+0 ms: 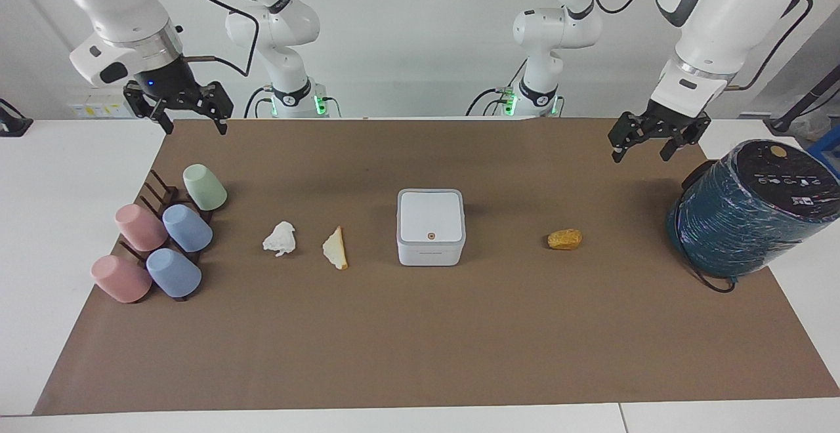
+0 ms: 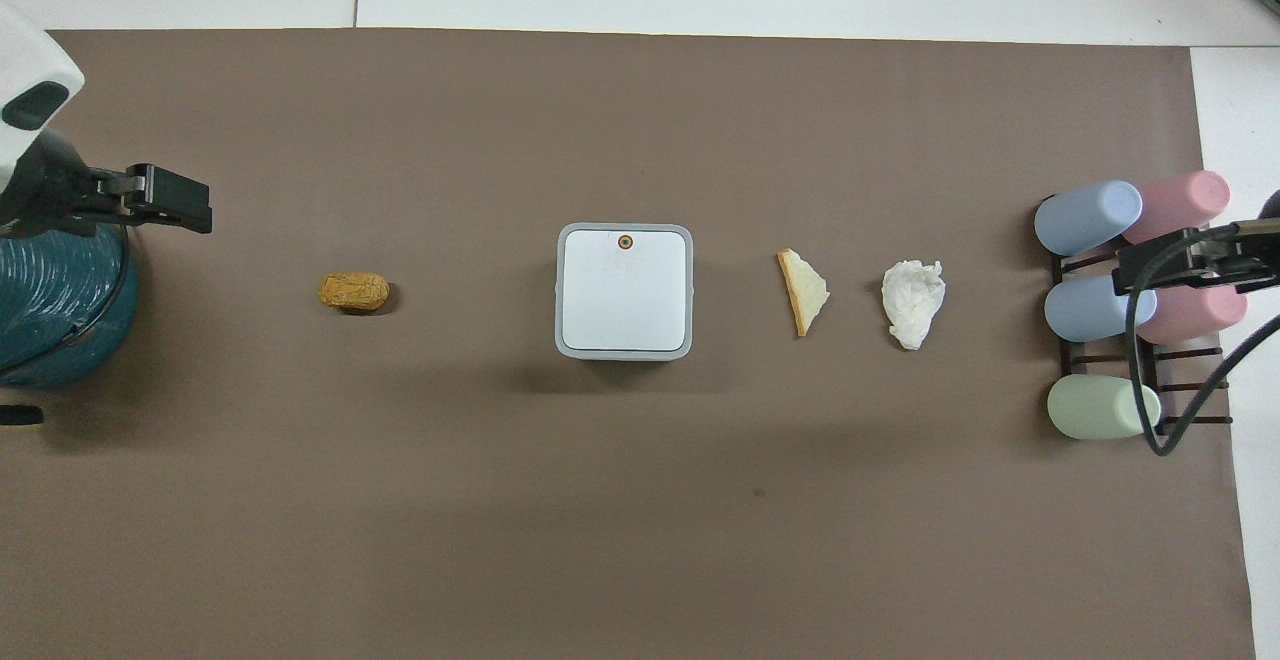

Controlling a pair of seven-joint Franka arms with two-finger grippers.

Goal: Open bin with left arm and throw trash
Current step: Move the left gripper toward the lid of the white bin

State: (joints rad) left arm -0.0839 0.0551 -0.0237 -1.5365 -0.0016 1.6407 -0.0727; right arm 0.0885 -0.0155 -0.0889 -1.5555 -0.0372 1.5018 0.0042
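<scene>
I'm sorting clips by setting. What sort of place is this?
Probably a robotics lab: a white table under a brown paper sheet, two mounted white arms, and staged props such as the small white square plastic bin.

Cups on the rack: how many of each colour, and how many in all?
Pink cups: 2
Blue cups: 2
Green cup: 1
Total: 5, all lying tilted on the dark rack toward the right arm's end of the table.

The bin (image 2: pixel 624 290) sits mid-mat, lid shut — a golden-brown lump (image 2: pixel 354 292) toward the left arm's end, a yellow wedge (image 2: pixel 803 291) and tissue wad (image 2: pixel 913 302) toward the right arm's end, before the cups (image 2: pixel 1088 217).
</scene>
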